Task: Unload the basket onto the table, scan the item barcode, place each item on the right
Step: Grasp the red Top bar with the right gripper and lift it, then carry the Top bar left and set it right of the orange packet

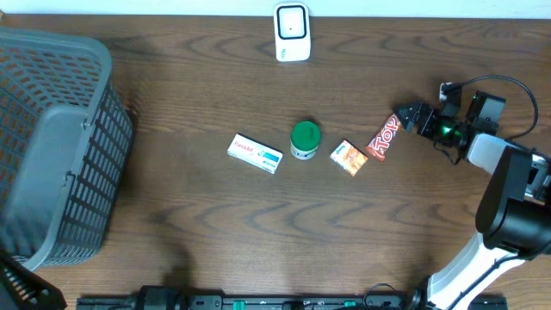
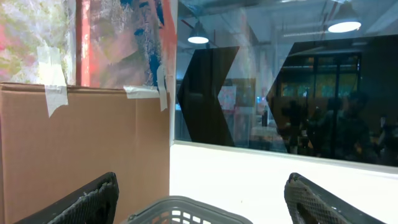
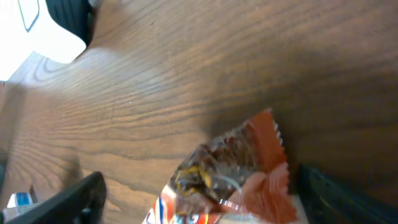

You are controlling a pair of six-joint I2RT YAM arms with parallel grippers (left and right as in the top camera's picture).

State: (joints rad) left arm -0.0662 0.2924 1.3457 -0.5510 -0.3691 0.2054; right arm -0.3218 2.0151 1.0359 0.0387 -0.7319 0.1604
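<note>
One snack wrapper between wide-spread right tool jaws

Snack bar: red crinkled wrapper, pale lettering, lying flat, slanted, right of centre.
Scanner: white, dark window, far edge, mid-width.

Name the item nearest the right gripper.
The red candy bar, rightmost in the row, beside the right gripper; orange box, green tub, white box lie farther left.
</note>
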